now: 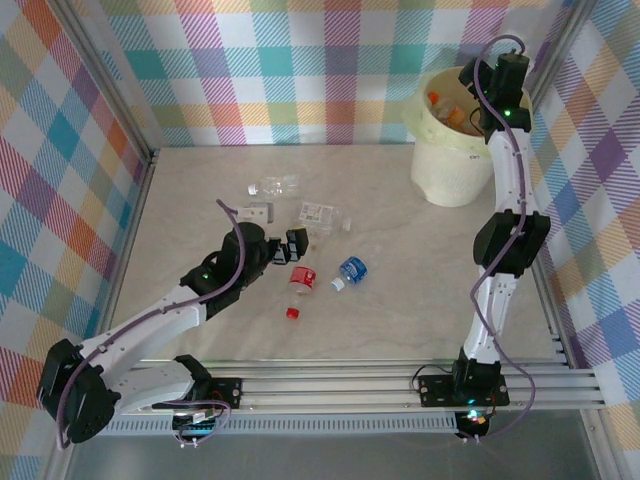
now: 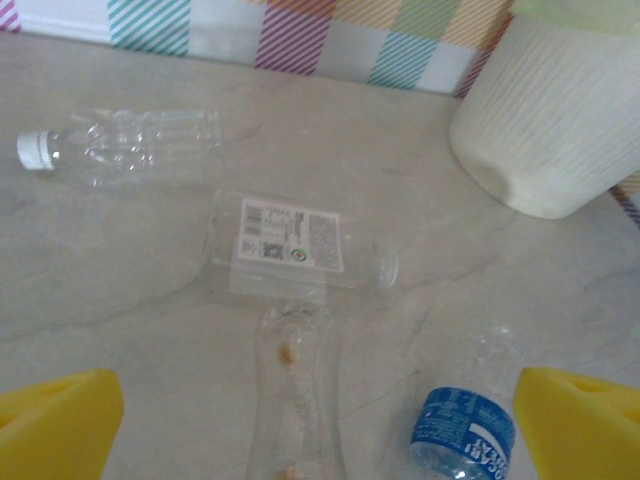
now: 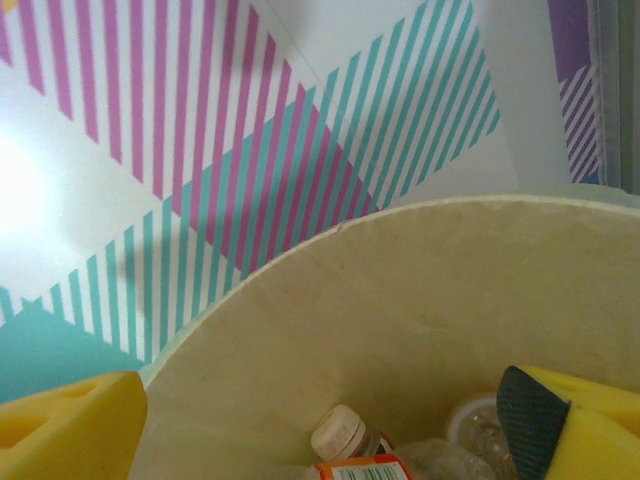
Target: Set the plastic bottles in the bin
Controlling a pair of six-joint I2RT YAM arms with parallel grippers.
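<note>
Far right corner, bin [image 1: 450, 165]: round cream plastic, finely ribbed wall; holds bottles, including a capped bottle [image 3: 338, 432].
Right gripper [image 3: 320, 420]: over bin mouth; yellow fingers spread, holding nothing.
Left gripper [image 2: 318, 420]: fingers spread wide; crushed bottle [image 2: 295, 390] lies between, ungripped.
Clear bottle [image 2: 120, 145]: ridged, white cap, lying flat.
Labelled bottle [image 2: 300, 245]: white label, barcode, print unreadable.
Blue bottle [image 2: 462, 435]: blue label, white lettering blurred.

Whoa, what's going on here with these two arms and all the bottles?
Two robot arms are clearing plastic bottles off a table into a cream bin. The right gripper hangs open over the bin, which already has some inside. The left gripper is open, high over the table, facing a white-labelled bottle and a blue-labelled bottle. Neither gripper holds anything.
</note>
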